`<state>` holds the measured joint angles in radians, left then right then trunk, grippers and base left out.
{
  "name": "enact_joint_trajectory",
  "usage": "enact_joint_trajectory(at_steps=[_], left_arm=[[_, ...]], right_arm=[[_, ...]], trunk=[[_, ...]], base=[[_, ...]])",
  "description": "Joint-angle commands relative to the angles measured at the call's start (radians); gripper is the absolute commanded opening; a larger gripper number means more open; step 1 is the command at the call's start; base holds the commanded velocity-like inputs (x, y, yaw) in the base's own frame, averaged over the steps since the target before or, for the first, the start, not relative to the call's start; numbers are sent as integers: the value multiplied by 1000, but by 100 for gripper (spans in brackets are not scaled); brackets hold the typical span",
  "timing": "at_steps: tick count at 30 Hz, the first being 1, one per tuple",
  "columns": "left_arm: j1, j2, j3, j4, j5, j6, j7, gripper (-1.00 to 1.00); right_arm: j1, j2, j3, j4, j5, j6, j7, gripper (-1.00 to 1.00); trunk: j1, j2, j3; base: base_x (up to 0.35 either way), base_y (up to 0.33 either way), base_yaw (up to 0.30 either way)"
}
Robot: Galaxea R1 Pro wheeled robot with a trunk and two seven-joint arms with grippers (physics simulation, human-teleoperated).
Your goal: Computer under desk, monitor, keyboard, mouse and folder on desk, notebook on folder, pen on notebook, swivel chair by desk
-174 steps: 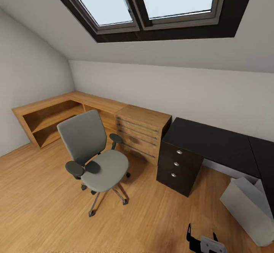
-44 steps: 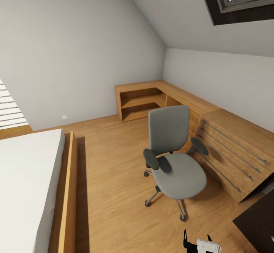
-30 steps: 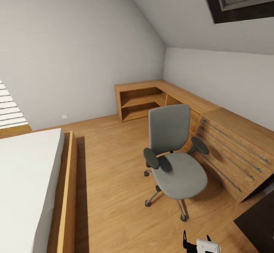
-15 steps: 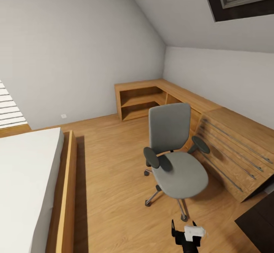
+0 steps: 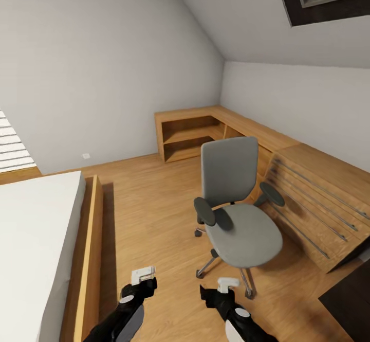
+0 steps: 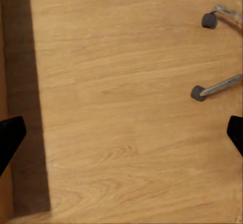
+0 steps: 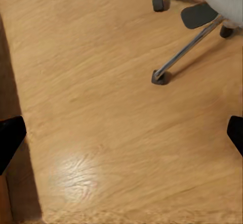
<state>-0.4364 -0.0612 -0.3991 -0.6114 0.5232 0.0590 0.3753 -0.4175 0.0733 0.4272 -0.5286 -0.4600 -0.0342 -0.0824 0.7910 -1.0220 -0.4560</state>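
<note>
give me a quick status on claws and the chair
Left claw open, right claw open, both empty. Swivel chair ahead, seat bare. Bed on left.

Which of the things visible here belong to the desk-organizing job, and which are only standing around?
Belong to the job:
- grey padded swivel chair on a chrome wheeled base, seat bare
- black desk corner

Only standing around:
- white bed in a wooden frame
- light wooden drawer unit
- low wooden corner shelf

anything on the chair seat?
Nothing on the swivel chair: the grey seat shows bare, with no folder on it. The floor right under the seat is hidden, apart from chrome legs and casters.
</note>
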Motion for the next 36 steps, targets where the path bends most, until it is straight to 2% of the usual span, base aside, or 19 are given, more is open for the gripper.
enact_joint_trajectory(at_steps=[1,2,4,5,8,9,10,11,12,13,15,16,17,22,23,25,26,36], left_arm=[[-8,0,0,-13,20,7,9,100],[-13,0,7,-16,36,8,9,100],[-17,-1,17,-8,55,8,10,100],[-20,2,23,-1,66,8,11,100],[-20,20,26,2,71,9,11,100],[-21,33,25,0,73,9,11,100],[-21,40,25,-84,74,13,13,100],[-19,42,25,-113,75,16,14,100],[18,55,25,-243,75,57,29,100],[31,58,25,-274,74,74,34,100],[86,69,25,-412,75,173,58,100],[142,87,26,-558,75,274,76,100],[160,101,26,-602,78,300,80,100],[176,118,26,-640,111,322,86,100],[178,121,26,-646,122,325,104,100],[179,121,26,-647,124,326,135,100],[180,121,26,-649,125,326,171,100],[179,120,26,-648,126,326,179,100]], right_arm=[[-3,11,7,-16,-52,63,11,100],[-4,19,6,-28,-84,118,24,100],[-5,26,3,-53,-121,195,40,100],[-6,24,-16,-89,-148,232,57,100],[-6,17,-43,-99,-163,235,61,100],[-6,-2,-54,-99,-168,225,63,100],[-6,-28,-59,-103,-171,221,65,100],[-6,-32,-59,-104,-171,221,65,100],[-6,-43,-60,-107,-172,220,65,100],[-6,-45,-61,-107,-172,220,65,100],[-6,-51,-66,-109,-173,222,65,100],[-6,-53,-81,-110,-174,223,64,100],[-6,-53,-90,-111,-175,223,64,100],[-6,-56,-100,-110,-174,223,64,100],[-6,-59,-102,-110,-174,223,64,100],[-6,-59,-103,-110,-174,222,65,100],[-6,-60,-103,-110,-174,221,65,100],[-6,-60,-102,-110,-173,221,64,100]], trunk=[[4,-8,-4],[8,-15,-7],[16,-29,-14],[19,-36,-17],[31,-57,-26],[35,-64,-29],[39,-71,-33],[42,-78,-36],[46,-85,-39],[50,-92,-42],[58,-106,-48],[62,-113,-51],[65,-120,-54],[85,-155,-70],[88,-162,-73],[96,-176,-80],[100,-183,-83],[138,-253,-114]], base=[[0,0,0],[0,0,0],[0,0,0],[0,0,0],[0,0,0],[0,0,0],[0,0,0],[0,0,0],[0,0,0],[0,0,0],[0,0,0],[0,0,0],[0,0,0],[0,0,0],[0,0,0],[0,0,0],[0,0,0],[0,0,0]])
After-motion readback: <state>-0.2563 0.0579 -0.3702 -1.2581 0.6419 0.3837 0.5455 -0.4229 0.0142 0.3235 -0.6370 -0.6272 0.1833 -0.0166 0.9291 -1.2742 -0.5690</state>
